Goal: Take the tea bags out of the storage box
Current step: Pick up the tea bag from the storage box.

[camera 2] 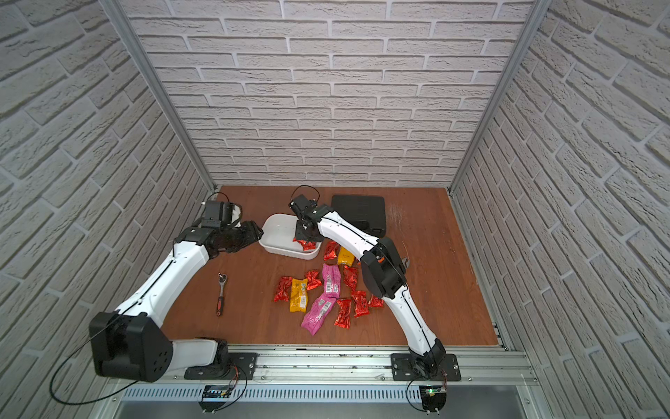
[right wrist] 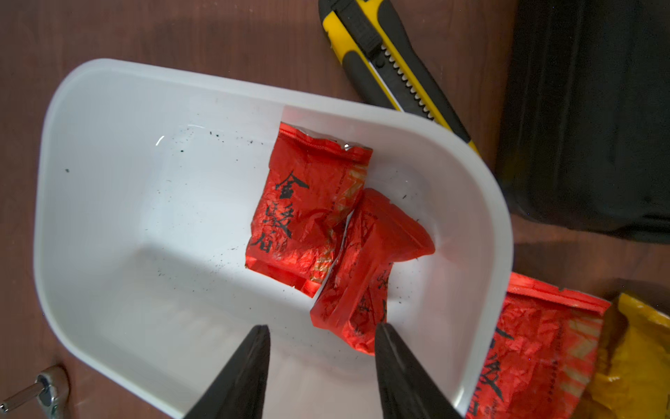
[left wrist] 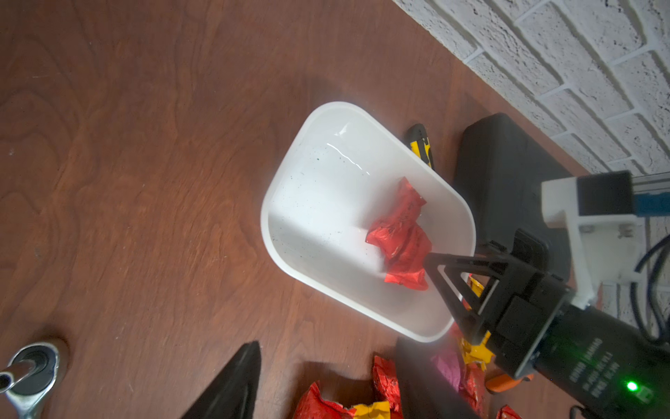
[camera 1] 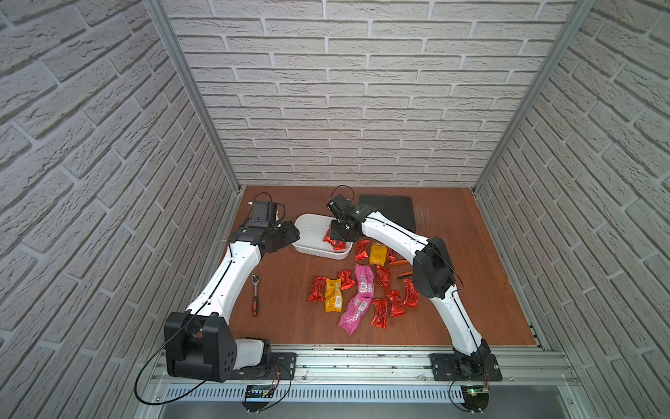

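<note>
Two red tea bags point(right wrist: 308, 203) in the storage box point(right wrist: 50, 203), overlapping at its end nearer the black case point(camera 1: 388, 212). Box toward the far edge of the tabletop point(camera 1: 290, 319), about midway along.

Right gripper point(right wrist: 322, 326) over the box, jaws apart, one finger at a bag's edge, nothing clamped. Left gripper point(left wrist: 326, 344) beside the box's other end, jaws apart, empty.

More tea bags spread mid-tabletop. Yellow utility knife point(right wrist: 391, 72) between box and case.

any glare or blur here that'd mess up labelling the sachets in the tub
Right wrist view: red tea bags sharp, print readable, the near black fingers blurred. Left wrist view: soft, a glare streak on the storage box wall. Both top views: even light, brick walls splayed by the wide lens.
</note>
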Robot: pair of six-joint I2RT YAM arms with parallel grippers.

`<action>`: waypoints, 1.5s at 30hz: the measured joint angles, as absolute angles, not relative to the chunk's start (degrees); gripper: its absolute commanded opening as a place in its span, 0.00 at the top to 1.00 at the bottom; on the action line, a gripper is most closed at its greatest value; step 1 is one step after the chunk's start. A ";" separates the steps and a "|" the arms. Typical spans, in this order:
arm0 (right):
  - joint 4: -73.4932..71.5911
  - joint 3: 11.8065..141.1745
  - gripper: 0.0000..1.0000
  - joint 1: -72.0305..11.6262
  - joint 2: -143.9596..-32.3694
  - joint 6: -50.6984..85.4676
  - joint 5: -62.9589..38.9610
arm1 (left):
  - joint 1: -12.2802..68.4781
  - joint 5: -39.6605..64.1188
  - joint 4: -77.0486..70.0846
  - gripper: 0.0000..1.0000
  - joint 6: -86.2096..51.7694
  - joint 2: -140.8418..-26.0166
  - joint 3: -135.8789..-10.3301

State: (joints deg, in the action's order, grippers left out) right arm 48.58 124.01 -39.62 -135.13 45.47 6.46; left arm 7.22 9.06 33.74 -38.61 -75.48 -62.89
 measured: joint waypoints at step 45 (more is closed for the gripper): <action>48.21 118.56 0.98 -39.72 -123.26 44.53 4.67 | 6.63 9.50 33.43 0.40 -38.74 -74.50 -62.89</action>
